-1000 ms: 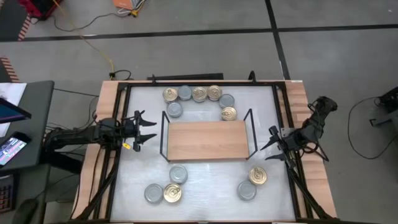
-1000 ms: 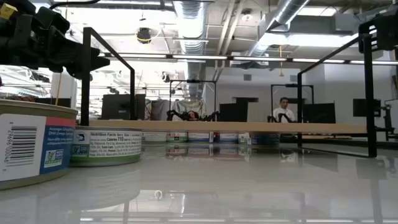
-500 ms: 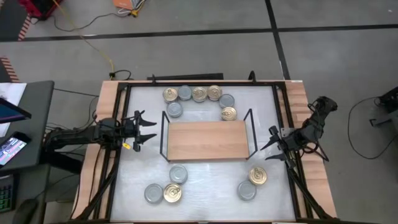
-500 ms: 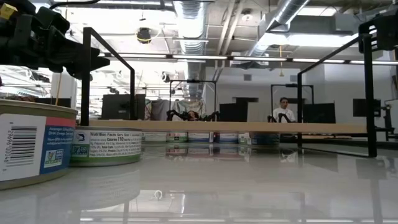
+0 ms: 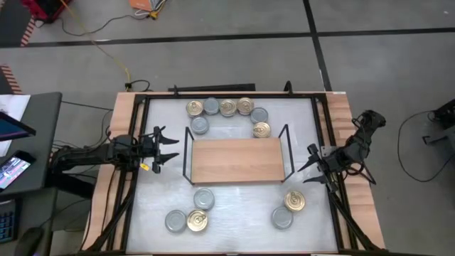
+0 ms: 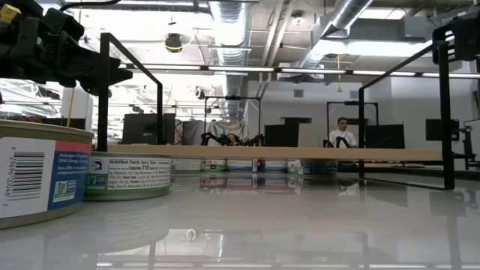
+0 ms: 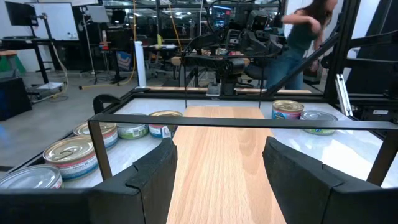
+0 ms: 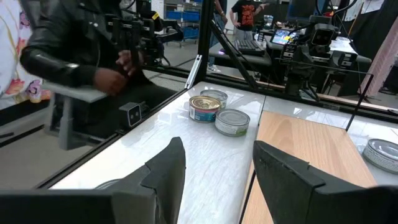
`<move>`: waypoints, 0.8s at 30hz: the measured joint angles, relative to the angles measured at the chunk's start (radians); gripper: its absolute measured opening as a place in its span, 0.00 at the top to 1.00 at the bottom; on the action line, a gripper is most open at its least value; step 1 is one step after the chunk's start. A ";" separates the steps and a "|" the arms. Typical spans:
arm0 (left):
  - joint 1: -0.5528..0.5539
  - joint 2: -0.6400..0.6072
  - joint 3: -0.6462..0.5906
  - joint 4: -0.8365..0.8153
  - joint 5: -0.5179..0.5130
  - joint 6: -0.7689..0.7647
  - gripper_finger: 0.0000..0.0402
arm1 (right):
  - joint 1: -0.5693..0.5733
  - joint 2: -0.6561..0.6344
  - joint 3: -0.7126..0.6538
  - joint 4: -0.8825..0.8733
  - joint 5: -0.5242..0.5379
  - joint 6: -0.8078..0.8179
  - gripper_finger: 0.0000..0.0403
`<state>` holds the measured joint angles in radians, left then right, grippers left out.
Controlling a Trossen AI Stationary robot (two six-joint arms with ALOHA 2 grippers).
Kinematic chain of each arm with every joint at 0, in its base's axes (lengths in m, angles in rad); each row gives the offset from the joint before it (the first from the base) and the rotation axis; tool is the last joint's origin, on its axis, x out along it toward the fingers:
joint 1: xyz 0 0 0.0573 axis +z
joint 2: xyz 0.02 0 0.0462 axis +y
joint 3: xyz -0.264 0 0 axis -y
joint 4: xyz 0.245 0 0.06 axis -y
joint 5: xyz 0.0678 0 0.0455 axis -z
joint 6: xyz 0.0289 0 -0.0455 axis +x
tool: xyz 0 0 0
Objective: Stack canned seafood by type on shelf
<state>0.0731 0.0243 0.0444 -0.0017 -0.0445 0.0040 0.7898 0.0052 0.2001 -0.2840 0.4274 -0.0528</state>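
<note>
my left end effector (image 5: 169, 148) hovers with fingers apart and empty off the left short end of the shelf (image 5: 238, 161), and my right end effector (image 5: 307, 168) waits the same way, apart and empty, off the right end. the shelf's long axis runs straight between them and its board is bare. the cans (image 5: 226, 107) lie on the table in an arc behind the shelf, with three at front left and two at front right. the back left cans look nearer my left arm.
</note>
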 joint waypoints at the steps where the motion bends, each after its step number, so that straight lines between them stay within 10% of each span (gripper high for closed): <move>1: 0.000 0.000 0.000 0.000 0.000 0.000 0.43 | 0.000 0.000 0.000 0.000 0.000 0.000 0.47; 24: 0.000 0.000 0.000 0.018 0.000 -0.073 0.43 | 0.000 0.000 0.000 0.000 0.000 0.000 0.47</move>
<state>0.0731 0.0244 0.0441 0.0166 -0.0447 -0.0689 0.7895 0.0053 0.2001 -0.2842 0.4276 -0.0525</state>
